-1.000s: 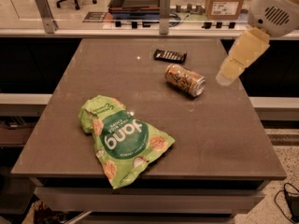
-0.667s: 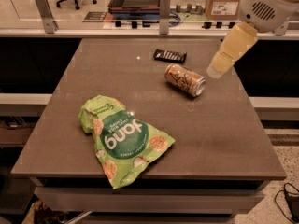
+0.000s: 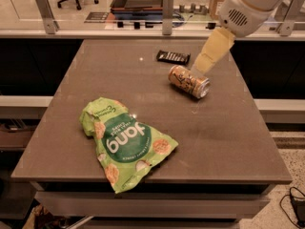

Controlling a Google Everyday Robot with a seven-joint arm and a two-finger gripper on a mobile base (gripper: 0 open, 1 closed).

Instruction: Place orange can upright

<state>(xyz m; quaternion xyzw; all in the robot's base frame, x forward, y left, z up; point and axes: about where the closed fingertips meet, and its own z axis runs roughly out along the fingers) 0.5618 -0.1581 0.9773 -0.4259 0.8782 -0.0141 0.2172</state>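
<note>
The orange can [image 3: 188,81] lies on its side on the brown table [image 3: 228,137], right of centre toward the back, with its silver end facing front right. My gripper [image 3: 202,66] hangs down from the white arm [image 3: 248,6] at the upper right. Its pale yellow tip is above and behind the can's right half. I cannot tell whether it touches the can.
A flat dark candy-bar wrapper [image 3: 173,57] lies just behind the can. A large green snack bag [image 3: 125,142] lies at the front left. A glass barrier with metal posts [image 3: 167,11] runs behind the table. The table's right edge is near the can.
The gripper has moved left and down, from the table's right edge to above the can. The can, wrapper and bag have not moved.
</note>
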